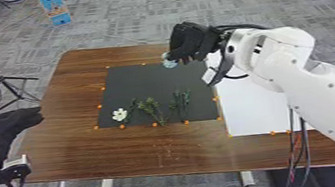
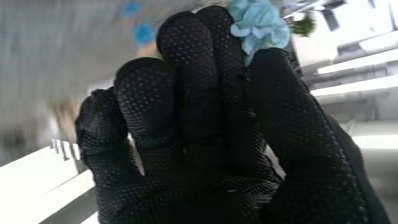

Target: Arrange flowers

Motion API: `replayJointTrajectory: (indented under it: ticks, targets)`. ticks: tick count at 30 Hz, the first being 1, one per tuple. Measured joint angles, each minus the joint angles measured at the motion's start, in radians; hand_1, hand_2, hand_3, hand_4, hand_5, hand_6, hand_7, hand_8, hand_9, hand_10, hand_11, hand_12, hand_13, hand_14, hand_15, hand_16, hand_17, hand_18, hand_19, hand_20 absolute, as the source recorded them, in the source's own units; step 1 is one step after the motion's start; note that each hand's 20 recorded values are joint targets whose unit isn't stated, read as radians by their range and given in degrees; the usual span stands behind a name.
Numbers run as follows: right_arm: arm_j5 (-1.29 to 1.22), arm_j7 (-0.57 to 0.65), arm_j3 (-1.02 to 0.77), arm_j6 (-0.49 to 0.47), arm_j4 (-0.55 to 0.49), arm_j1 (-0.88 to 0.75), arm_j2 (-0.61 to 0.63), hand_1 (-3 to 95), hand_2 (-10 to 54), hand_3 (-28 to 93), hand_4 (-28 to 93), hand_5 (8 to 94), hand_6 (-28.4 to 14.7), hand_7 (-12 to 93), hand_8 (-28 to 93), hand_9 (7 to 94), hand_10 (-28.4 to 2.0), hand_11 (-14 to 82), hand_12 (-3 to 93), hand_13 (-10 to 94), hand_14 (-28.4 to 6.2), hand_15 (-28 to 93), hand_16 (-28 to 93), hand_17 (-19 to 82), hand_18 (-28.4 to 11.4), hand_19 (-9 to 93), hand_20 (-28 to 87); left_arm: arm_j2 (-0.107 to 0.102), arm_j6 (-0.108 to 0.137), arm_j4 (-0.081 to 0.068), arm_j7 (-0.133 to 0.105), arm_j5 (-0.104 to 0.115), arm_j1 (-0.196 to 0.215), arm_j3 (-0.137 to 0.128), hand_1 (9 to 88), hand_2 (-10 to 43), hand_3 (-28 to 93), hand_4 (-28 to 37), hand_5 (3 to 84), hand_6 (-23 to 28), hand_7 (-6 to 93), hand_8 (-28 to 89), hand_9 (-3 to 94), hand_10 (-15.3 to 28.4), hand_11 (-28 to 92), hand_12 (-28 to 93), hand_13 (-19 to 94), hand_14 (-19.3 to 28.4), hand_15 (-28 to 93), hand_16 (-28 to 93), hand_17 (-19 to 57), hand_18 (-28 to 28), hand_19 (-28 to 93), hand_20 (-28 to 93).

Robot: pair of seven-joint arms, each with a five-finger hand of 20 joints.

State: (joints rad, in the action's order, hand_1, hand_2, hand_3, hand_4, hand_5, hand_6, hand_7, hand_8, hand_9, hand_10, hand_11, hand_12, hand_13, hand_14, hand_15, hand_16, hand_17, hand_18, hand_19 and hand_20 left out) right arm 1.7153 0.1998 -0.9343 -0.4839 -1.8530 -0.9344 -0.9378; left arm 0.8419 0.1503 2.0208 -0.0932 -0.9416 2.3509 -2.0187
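Where the middle of the head view opens out, a brown desk carries everything laid out. Across the right side of the frame reaches the white right arm, above a white sheet at centre right. Left of that sheet, a black sheet lies in the centre.

The right robot hand is above centre, its thumb and fingers together, clamped on a pale blue flower near the black sheet's top edge. At the left edge is the left robot hand; I cannot tell whether it is open or closed.

On the lower half of the black sheet lie a leafy green sprig and, just right of it, some green stems. Left of the sprig lies a white flower, beside another green stem. Small orange dots mark the sheets' edges.
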Motion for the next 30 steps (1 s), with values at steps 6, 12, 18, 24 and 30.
replayJointTrajectory:
  ticks: [6, 12, 18, 24, 30]
  targets:
    - [-0.174, 0.081, 0.037, -0.054, 0.101, 0.034, -0.118, 51.7, 7.5, 58, -23, 76.4, -0.4, 27, 15, 79.3, -12.5, 34.7, 30.1, 63, -16.0, 68, 40, 29, -24.3, 77, 65, -0.011, -0.007, 0.001, 0.0, 0.0, -0.016, 0.002, 26.6, 10.3, 71, -23.4, 55.3, 2.6, 19.3, -8, 54.5, 12.6, 25, 18, 43, 16.3, 25, 4, 8.1, 12.4, 10, 23]
    - [-0.134, 0.024, 0.089, 0.019, 0.181, 0.034, -0.191, 51.5, 7.5, 58, -23, 76.4, -0.3, 26, 15, 79.2, -12.2, 34.6, 30.0, 63, -15.8, 68, 40, 29, -24.3, 77, 65, -0.013, -0.01, 0.001, -0.003, 0.0, -0.019, 0.008, 26.7, 9.9, 71, -23.2, 55.1, 2.6, 19.4, -8, 54.1, 12.4, 25, 18, 43, 15.9, 25, 4, 8.1, 12.4, 10, 23]
    - [0.26, -0.108, 0.11, 0.105, 0.244, 0.011, -0.277, 51.3, 7.6, 57, -23, 76.1, 0.0, 27, 15, 79.2, -12.2, 34.6, 29.9, 63, -15.8, 68, 40, 29, -24.3, 77, 65, -0.017, -0.016, -0.002, -0.004, -0.002, -0.041, 0.041, 26.8, 9.9, 71, -23.0, 54.2, 2.7, 19.5, -8, 53.5, 12.1, 25, 18, 43, 15.8, 24, 4, 8.1, 12.4, 10, 23]
    - [0.442, -0.131, 0.056, 0.085, 0.384, -0.016, -0.397, 51.3, 7.7, 57, -22, 76.0, 0.1, 27, 15, 79.1, -12.1, 34.5, 29.9, 63, -15.7, 68, 40, 29, -24.2, 77, 65, -0.029, -0.019, -0.021, -0.003, -0.002, -0.093, 0.092, 26.9, 10.1, 70, -22.3, 53.4, 2.8, 19.7, -8, 52.6, 11.9, 25, 17, 43, 15.4, 24, 4, 8.1, 12.4, 10, 23]
    - [0.598, -0.165, 0.003, 0.057, 0.475, -0.04, -0.481, 51.5, 7.7, 56, -22, 75.9, 0.1, 26, 15, 78.8, -12.3, 34.3, 29.9, 63, -15.7, 68, 40, 29, -24.2, 77, 65, -0.031, -0.029, -0.022, -0.004, -0.003, -0.114, 0.095, 27.0, 10.0, 70, -22.1, 53.2, 2.9, 20.0, -8, 52.3, 11.9, 26, 17, 43, 15.4, 24, 4, 8.1, 12.3, 10, 23]
